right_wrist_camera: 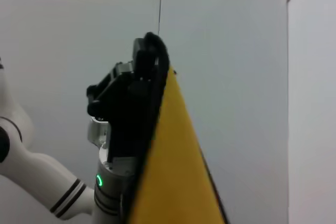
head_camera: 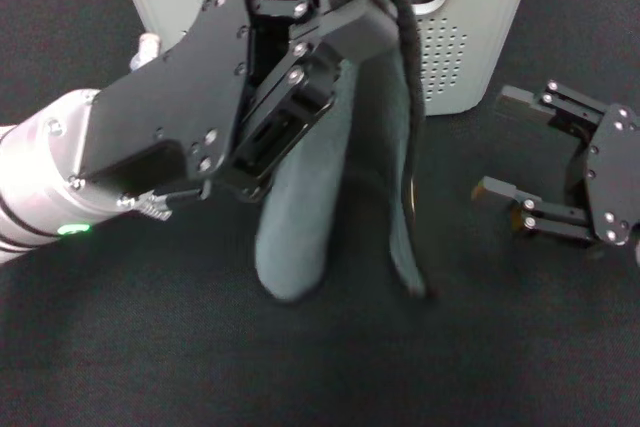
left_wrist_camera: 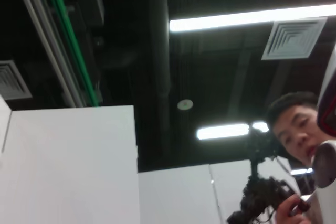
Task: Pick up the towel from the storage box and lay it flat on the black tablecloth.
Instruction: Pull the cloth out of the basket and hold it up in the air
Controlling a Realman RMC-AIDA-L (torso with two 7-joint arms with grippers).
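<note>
The towel hung in the air, clear of the storage box, over the black tablecloth. Its upper edge was pinched in the left gripper, whose fingers were clamped on the fabric. The cloth draped down in two folds, the lower ends reaching toward the tablecloth; whether they touched it could not be told.

The head view showed only the grey-green face of the towel and its black stitched edging. The right wrist view showed what the head view did not: the yellow-orange face, falling as a long triangle from the left gripper, with the dark edging running along the side next to the gripper body. A green indicator light was lit on the left arm there; the head view showed it as well. The left wrist view pointed upward and showed none of the task's things: ceiling lights, a white partition and a person holding a camera rig.

The storage box stood at the far edge of the tablecloth, behind the towel, with dark cloth inside. No label or writing was legible in any view.

Count: one towel, one storage box, two grippers. The right gripper was held well above the tablecloth, to the right of the towel and apart from it, with its jaws spread and nothing held.
</note>
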